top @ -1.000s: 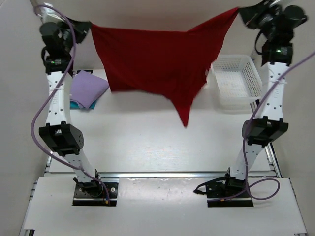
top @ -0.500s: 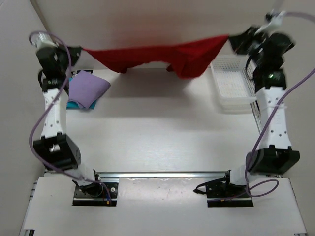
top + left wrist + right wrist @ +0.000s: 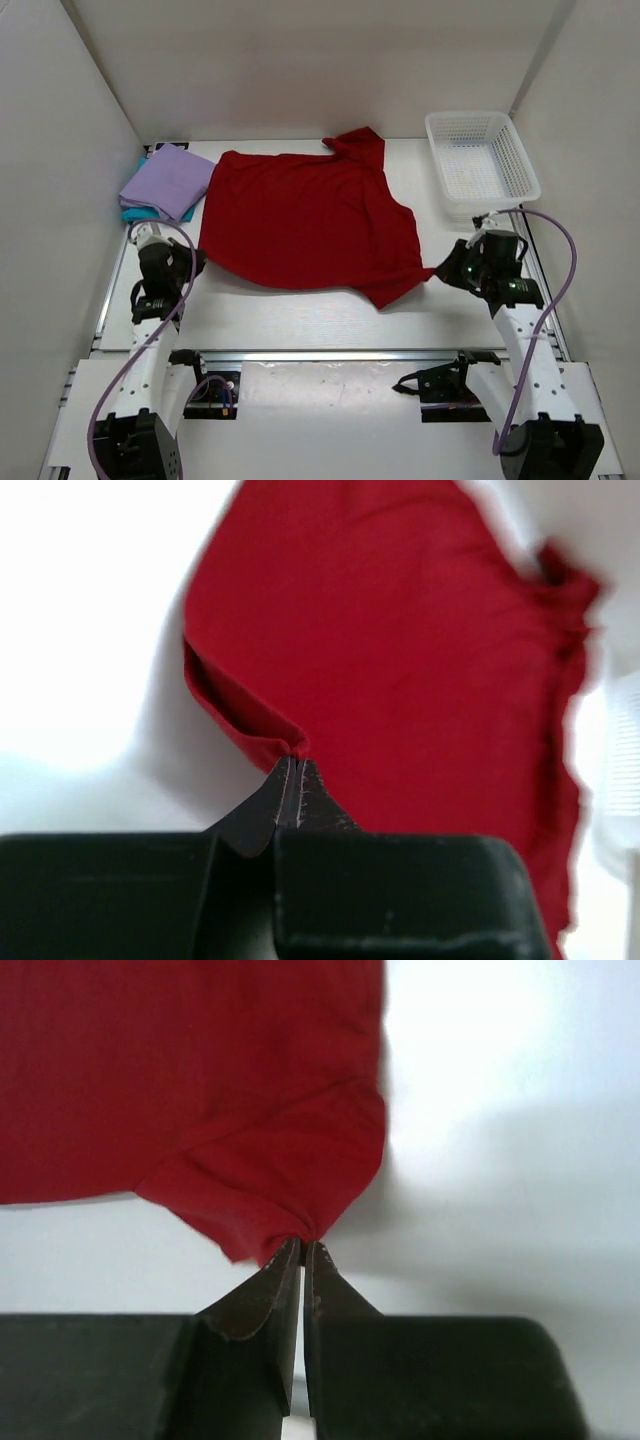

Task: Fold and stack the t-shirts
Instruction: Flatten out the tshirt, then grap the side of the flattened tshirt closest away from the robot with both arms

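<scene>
The dark red t-shirt [image 3: 300,220] is still being laid down in the middle of the frame, on the white tabletop [image 3: 300,320], with its near edge held up. One sleeve is bunched up at the top, and another bit of cloth points to the lower right.

Our left end effector [image 3: 290,770] is pinched tight on the shirt's lower left corner, with its fingers together and cloth between them. Our right end effector [image 3: 303,1248] is pinched the same way on the lower right tip. We think both hold on so the shirt stays pulled smooth and is ready for the first fold.

In the upper left sits the folded lavender t-shirt [image 3: 168,180], on top of the teal t-shirt [image 3: 135,212], which only peeks out. This pile is just beside the red shirt's left edge, and we cannot tell if they touch. We think a fold on that side could bump the pile.

The white basket [image 3: 470,116] stands in the upper right, apart from the shirt. Nothing lies on the red cloth.
</scene>
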Tool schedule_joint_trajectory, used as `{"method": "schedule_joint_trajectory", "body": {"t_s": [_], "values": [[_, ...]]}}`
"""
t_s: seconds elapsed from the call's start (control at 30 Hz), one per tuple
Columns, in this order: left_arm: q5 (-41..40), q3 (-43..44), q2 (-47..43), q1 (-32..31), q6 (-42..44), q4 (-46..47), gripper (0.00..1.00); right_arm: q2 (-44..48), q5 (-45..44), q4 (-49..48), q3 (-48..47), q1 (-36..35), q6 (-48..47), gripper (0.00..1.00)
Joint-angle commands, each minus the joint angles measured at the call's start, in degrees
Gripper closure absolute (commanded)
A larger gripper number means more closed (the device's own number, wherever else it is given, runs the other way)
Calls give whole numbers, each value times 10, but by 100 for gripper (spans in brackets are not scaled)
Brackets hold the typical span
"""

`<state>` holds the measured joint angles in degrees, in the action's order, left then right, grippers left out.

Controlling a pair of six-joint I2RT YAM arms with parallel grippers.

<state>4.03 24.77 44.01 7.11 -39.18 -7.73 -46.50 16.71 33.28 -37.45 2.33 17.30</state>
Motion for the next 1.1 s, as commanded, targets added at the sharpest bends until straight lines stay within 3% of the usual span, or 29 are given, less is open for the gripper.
{"method": "schedule_joint_trajectory", "body": {"t_s": [0.0, 0.27, 0.37, 0.43, 0.6, 0.7, 0.8, 0.97, 1.0, 1.03, 1.07], "values": [[32, -42, -34, 35, 30, -44, 100, 47, 50, 118, -7, 26, -20, 100], [60, -18, -84, 24, 69, -139, 100, 126, -29, 245, -35, -118, 42, 100], [64, -13, -77, 19, 67, -135, 100, 169, -163, 316, -66, -154, 71, 100], [93, -23, -65, 27, 51, -116, 100, 174, -184, 322, -73, -171, 87, 100], [82, -25, -55, 40, 42, -109, 100, 149, -136, 284, -9, -180, 85, 100], [119, -45, -39, 52, 12, -69, 100, 112, -71, 256, -19, -95, 28, 100], [138, -50, -18, 66, -16, -19, 100, 56, -66, 185, -34, -102, 39, 100], [145, -20, 53, 56, -55, 50, 100, -130, -21, 38, -105, -108, 43, 100], [136, -14, 73, 51, -68, 68, 100, -149, -30, 25, -134, -109, 49, 100], [126, -1, 133, 56, -101, 123, 100, -277, -26, -1, -229, -95, 38, 100], [134, -1, 134, 56, -106, 124, 100, -279, -37, -1, -230, -94, 38, 100]]}}
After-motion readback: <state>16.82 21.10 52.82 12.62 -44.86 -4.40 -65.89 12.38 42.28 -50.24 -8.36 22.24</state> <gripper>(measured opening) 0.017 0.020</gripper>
